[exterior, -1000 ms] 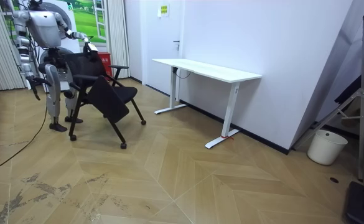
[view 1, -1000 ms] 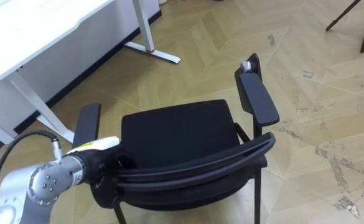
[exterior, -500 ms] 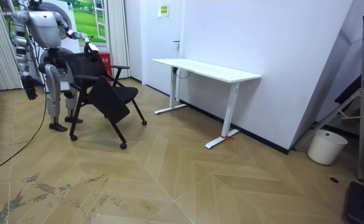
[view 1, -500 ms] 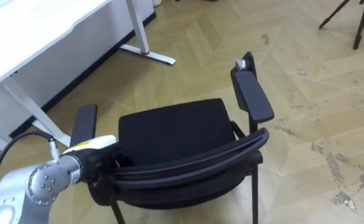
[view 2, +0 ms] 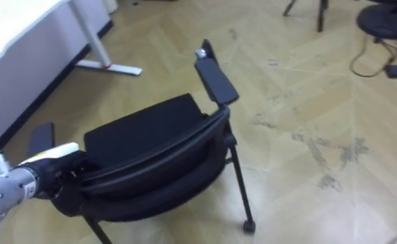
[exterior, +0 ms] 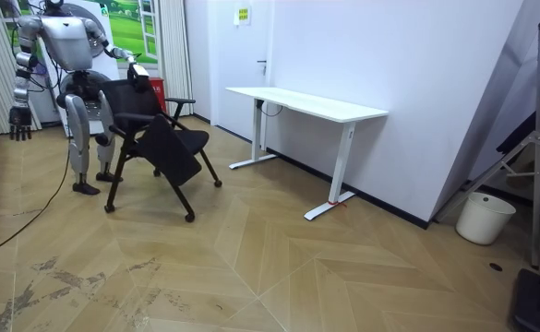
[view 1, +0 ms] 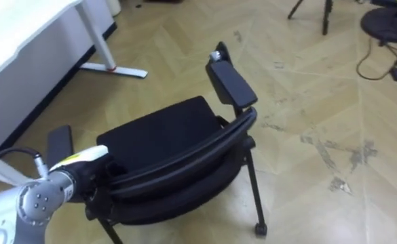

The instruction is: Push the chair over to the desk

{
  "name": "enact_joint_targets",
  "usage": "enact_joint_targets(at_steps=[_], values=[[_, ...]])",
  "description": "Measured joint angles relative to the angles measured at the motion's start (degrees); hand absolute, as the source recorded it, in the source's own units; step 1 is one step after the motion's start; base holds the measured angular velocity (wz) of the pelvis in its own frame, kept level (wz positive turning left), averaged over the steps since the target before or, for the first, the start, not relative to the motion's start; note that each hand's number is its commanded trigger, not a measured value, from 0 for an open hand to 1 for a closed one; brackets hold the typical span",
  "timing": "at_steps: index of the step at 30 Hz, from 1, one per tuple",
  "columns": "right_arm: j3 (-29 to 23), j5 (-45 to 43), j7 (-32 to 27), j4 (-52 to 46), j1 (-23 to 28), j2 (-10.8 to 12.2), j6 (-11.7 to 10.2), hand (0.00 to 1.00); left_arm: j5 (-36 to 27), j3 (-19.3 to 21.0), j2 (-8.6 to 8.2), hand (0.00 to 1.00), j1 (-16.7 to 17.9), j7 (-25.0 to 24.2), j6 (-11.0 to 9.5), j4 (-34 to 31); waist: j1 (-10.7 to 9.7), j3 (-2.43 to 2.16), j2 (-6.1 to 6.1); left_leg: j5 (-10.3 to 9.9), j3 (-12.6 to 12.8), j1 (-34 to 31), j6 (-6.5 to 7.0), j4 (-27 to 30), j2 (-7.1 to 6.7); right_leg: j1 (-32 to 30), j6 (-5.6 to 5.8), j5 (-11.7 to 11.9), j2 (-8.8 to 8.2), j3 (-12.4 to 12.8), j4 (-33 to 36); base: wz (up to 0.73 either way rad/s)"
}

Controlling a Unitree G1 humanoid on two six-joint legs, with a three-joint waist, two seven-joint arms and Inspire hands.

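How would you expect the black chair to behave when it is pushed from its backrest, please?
The chair probably rolls easily: a caster shows under its leg on smooth wood floor. Pushed high at the backrest, where the left hand sits, it may tilt rather than glide.

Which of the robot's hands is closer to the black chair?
Left. The left hand is at the backrest of the chair; the right hand hangs by the robot's side, clear of it.

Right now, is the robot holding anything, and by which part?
The left robot hand is at the left end of the backrest of the chair; whether it grips cannot be told. The right robot hand hangs apart from it.
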Motion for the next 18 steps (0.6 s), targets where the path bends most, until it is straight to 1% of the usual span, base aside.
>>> enact_joint_targets(at_steps=[1,3,4,5,6,7,8,9,10,11,12,13,14,15,16,17,18], values=[[-1.31,-0.17,-2.44,-3.80,-0.05,-0.28,-0.62,0.00,0.06,0.20,0.41,1.00,0.01,0.80,-0.34,-0.10,-0.68,-0.03,-0.01,-0.12,0.15,-0.80,0.09,0.22,0.03,-0.94,0.05,-0.01,0.05,0.34,0.61,-0.14],[-3.14,-0.56,-5.91,-10.11,-0.01,-0.63,-1.48,0.00,0.08,0.83,0.94,1.00,0.01,1.89,-1.15,-0.19,-0.97,-0.09,-0.21,-0.13,0.51,-1.65,0.11,0.14,0.05,-2.16,0.09,-0.02,0.05,0.62,1.20,-0.11],[-3.80,-0.53,-8.17,-12.85,-0.08,-1.56,-2.45,0.00,0.08,0.87,1.73,1.00,0.01,2.85,-1.78,-0.25,-0.95,-0.13,-0.66,-0.13,0.97,-1.85,0.11,0.15,0.15,-2.56,0.10,-0.01,0.12,0.99,1.25,-0.15],[-3.81,-0.56,-9.52,-14.37,-0.09,-2.06,-2.97,0.00,0.04,0.86,2.24,1.00,0.01,3.21,-2.31,-0.15,-0.83,-0.17,-0.83,-0.13,1.12,-1.85,0.11,0.14,0.20,-2.63,0.10,-0.01,0.19,1.19,1.30,-0.11],[-3.79,-1.33,-12.49,-18.27,-0.48,-3.04,-3.79,0.00,0.09,0.81,3.20,1.00,0.16,4.14,-3.37,-0.08,-1.03,-0.11,-1.15,-0.14,1.18,-1.99,0.09,0.37,0.22,-2.70,0.10,-0.01,0.21,1.27,1.32,-0.05],[-3.91,-3.93,-15.06,-23.12,-0.52,-4.10,-4.21,0.00,0.08,0.82,4.00,1.00,0.59,5.46,-4.44,-0.10,-1.17,-0.31,-1.15,-0.17,1.19,-2.61,0.14,0.58,0.18,-3.13,0.11,0.00,0.16,1.27,1.32,0.00],[-4.26,-5.50,-16.55,-26.22,-0.48,-4.33,-4.28,0.00,0.10,0.84,4.36,1.00,0.60,6.12,-4.97,-0.08,-1.14,-0.53,-0.76,-0.19,1.23,-2.80,0.15,0.65,0.18,-3.32,0.14,0.02,0.16,1.33,1.31,0.00],[-5.35,-9.04,-19.11,-31.61,-1.08,-5.23,-4.41,0.00,0.01,0.84,4.94,1.00,0.59,7.01,-5.63,-0.07,-1.37,-0.54,-0.81,-0.23,1.42,-3.66,0.23,1.29,0.18,-4.02,0.25,0.09,0.18,1.45,1.28,0.00],[-5.82,-11.31,-20.41,-33.73,-1.87,-6.04,-4.45,0.00,0.22,0.84,5.24,1.00,0.59,7.39,-5.89,-0.08,-1.52,-0.61,-0.71,-0.27,1.50,-4.07,0.28,1.62,0.19,-4.38,0.30,0.12,0.19,1.52,1.40,-0.05],[-6.37,-16.33,-23.09,-37.06,-3.77,-7.95,-4.47,0.00,0.26,0.87,5.86,1.00,0.59,8.21,-6.37,0.01,-1.48,-0.76,-0.52,-0.26,1.76,-4.50,0.30,1.88,0.16,-5.11,0.35,0.13,0.17,1.85,2.10,-0.05],[-6.72,-21.65,-25.11,-39.33,-5.64,-9.85,-4.51,0.00,0.27,0.96,6.46,1.00,0.58,9.11,-6.90,0.33,-1.53,-0.62,-0.70,-0.27,1.75,-4.95,0.31,2.35,0.19,-5.44,0.37,0.12,0.15,1.79,2.32,0.00],[-7.78,-27.32,-26.77,-42.64,-7.64,-11.11,-4.39,0.00,0.27,1.45,6.51,1.00,0.56,9.82,-7.54,0.78,-2.03,-0.61,-0.81,-0.37,1.57,-5.45,0.46,2.77,0.21,-5.60,0.38,0.12,0.12,1.42,2.32,0.11],[-8.28,-29.91,-27.64,-44.96,-8.55,-11.61,-4.32,0.00,0.24,1.57,6.51,1.00,0.53,10.12,-7.70,1.01,-2.28,-0.60,-0.77,-0.41,1.49,-5.69,0.49,3.15,0.23,-5.69,0.38,0.11,0.11,1.21,2.28,0.12],[-8.75,-36.11,-29.24,-49.37,-10.21,-13.12,-4.22,0.00,0.16,1.81,6.57,1.00,0.32,10.30,-8.62,2.00,-2.16,-0.60,-0.56,-0.54,1.46,-5.82,0.48,3.70,0.19,-5.74,0.40,0.10,0.11,1.07,2.28,0.00],[-8.86,-41.53,-30.30,-53.33,-12.51,-15.12,-4.11,0.00,0.12,1.93,6.55,1.00,0.04,10.34,-9.52,3.11,-2.14,-0.64,-0.31,-0.60,1.50,-5.79,0.49,3.79,0.12,-5.72,0.44,0.07,0.09,1.00,2.37,0.00],[-8.75,-43.80,-30.80,-55.51,-13.63,-15.89,-3.98,0.00,0.09,1.93,6.55,1.00,0.02,10.62,-9.64,3.41,-2.12,-0.46,-0.49,-0.60,1.64,-5.85,0.49,3.94,0.17,-5.74,0.45,0.06,0.10,1.04,2.40,-0.06],[-8.02,-48.04,-31.85,-60.07,-15.41,-17.35,-3.47,0.00,-0.10,1.93,6.54,1.00,0.00,11.34,-9.73,3.70,-1.79,-0.17,-0.79,-0.60,1.72,-6.03,0.49,3.99,0.22,-6.06,0.42,-0.01,0.12,1.07,2.75,-0.07]])
